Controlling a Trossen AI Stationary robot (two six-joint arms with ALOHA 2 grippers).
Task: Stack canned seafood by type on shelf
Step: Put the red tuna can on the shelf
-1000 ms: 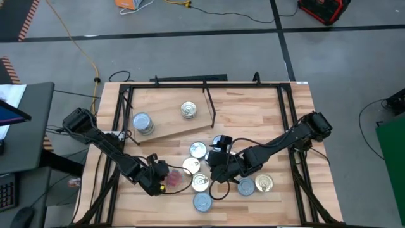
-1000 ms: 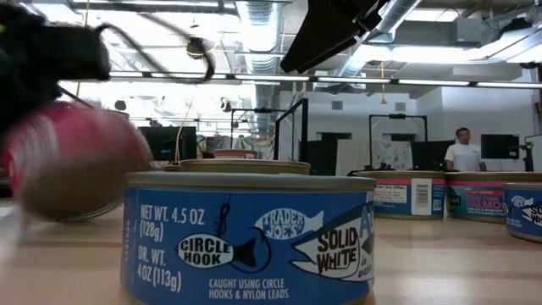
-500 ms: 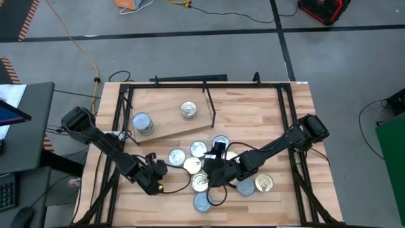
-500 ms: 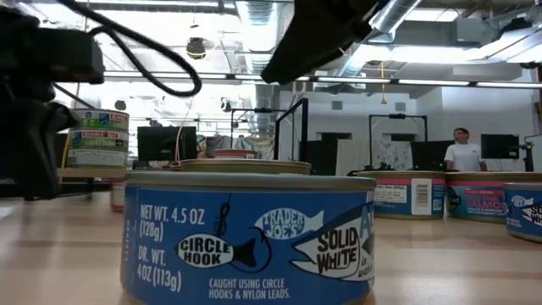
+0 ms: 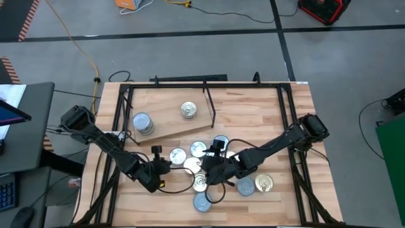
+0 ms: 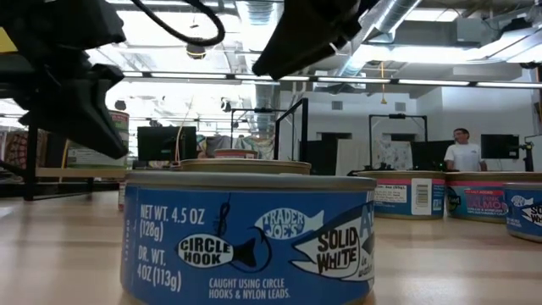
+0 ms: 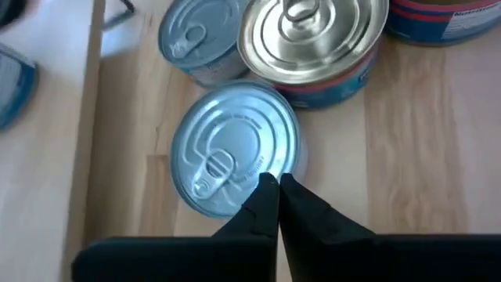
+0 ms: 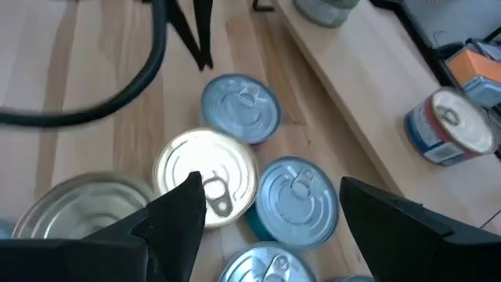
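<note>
Tins sat in a loose cluster (image 5: 212, 168) near the front middle of the tabletop (image 5: 253, 114), roughly eight or nine of them, silver lids and gold lids mixed, not sorted. One silver-lidded tin (image 5: 202, 202) sat alone at the front edge of the cluster; in the low view it was the blue-labelled tin (image 6: 247, 235) filling the foreground. Two more tins (image 6: 411, 195) with pink-and-blue labels stood upright behind it to the side.

Shelf board (image 5: 166, 123) lay angled across the back-left of the tabletop, thin black rod (image 5: 210, 106) at its right end. Two spots on it were occupied: a silver-lidded tin (image 5: 143, 123) toward the left end, a gold-lidded tin (image 5: 188, 110) nearer the rod. They were well apart. Low view hinted at labels one above another behind the left arm, too hidden to call.

Left gripper (image 7: 277, 192) was low over the left side of the cluster, fingers pressed together, holding nothing. Its tips were at the rim of a silver tin (image 7: 233, 147); a gold-lidded tin (image 7: 311, 41) touched that one on the far side, another silver tin (image 7: 197, 39) just beside.

Right gripper (image 8: 270, 205) hung over the middle of the cluster, fingers spread wide, nothing between them. Below it were a gold-lidded tin (image 8: 205, 176) and silver tins (image 8: 239, 106) touching or nearly so.

A person (image 6: 462, 154) stood far back in the room.
</note>
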